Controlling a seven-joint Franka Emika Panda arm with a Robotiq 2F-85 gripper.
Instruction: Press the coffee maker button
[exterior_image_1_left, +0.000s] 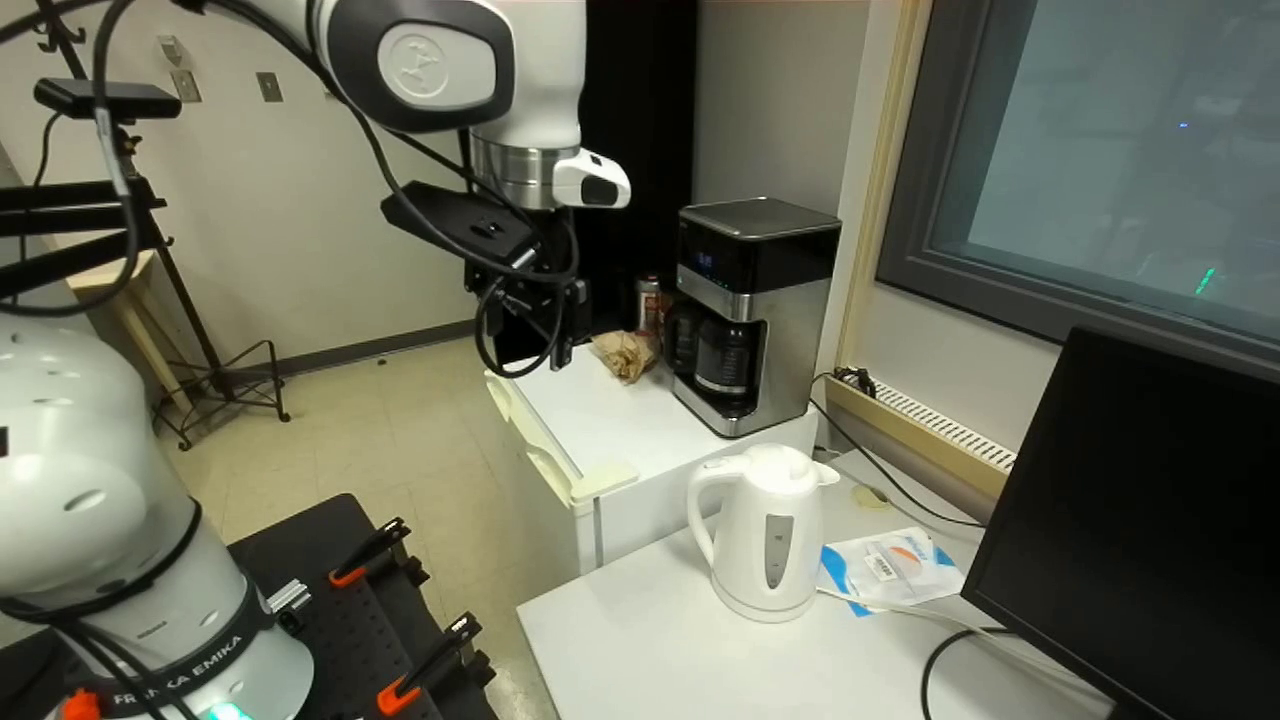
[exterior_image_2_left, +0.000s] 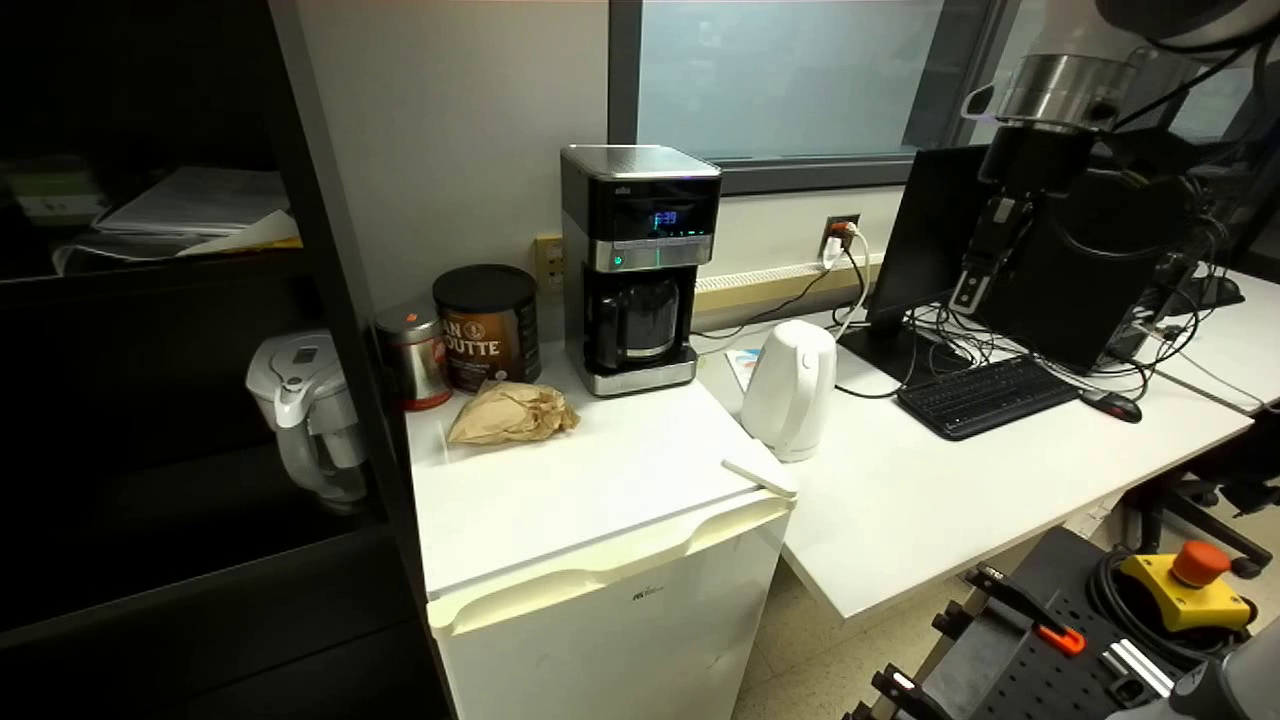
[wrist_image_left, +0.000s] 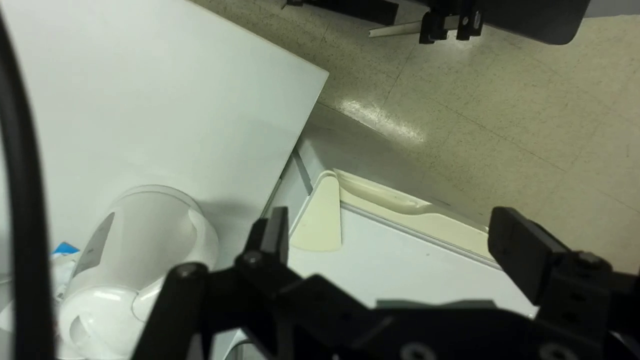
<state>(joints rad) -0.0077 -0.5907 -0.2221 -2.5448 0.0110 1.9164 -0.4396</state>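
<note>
The coffee maker (exterior_image_1_left: 790, 262) is a boxy black and silver machine on top of a small white fridge. In an exterior view its front (exterior_image_2_left: 655, 215) shows a lit blue display, a silver band with a small green-lit button (exterior_image_2_left: 617, 260), and a dark carafe (exterior_image_2_left: 648, 320) below. My gripper (exterior_image_1_left: 540, 335) hangs in the air, fingers down, apart from the coffee maker and above the fridge's front side. In the wrist view the gripper (wrist_image_left: 392, 237) is open with nothing between its fingers. The coffee maker cannot be clearly made out in the wrist view.
A white kettle (exterior_image_1_left: 765, 540) stands on the white desk (exterior_image_1_left: 640, 640) beside the fridge (exterior_image_2_left: 560, 500). A crumpled paper bag (exterior_image_2_left: 512, 412), a coffee tin (exterior_image_2_left: 487, 325) and a silver can (exterior_image_2_left: 415, 360) sit beside the coffee maker. A monitor (exterior_image_1_left: 1150, 530) stands on the desk.
</note>
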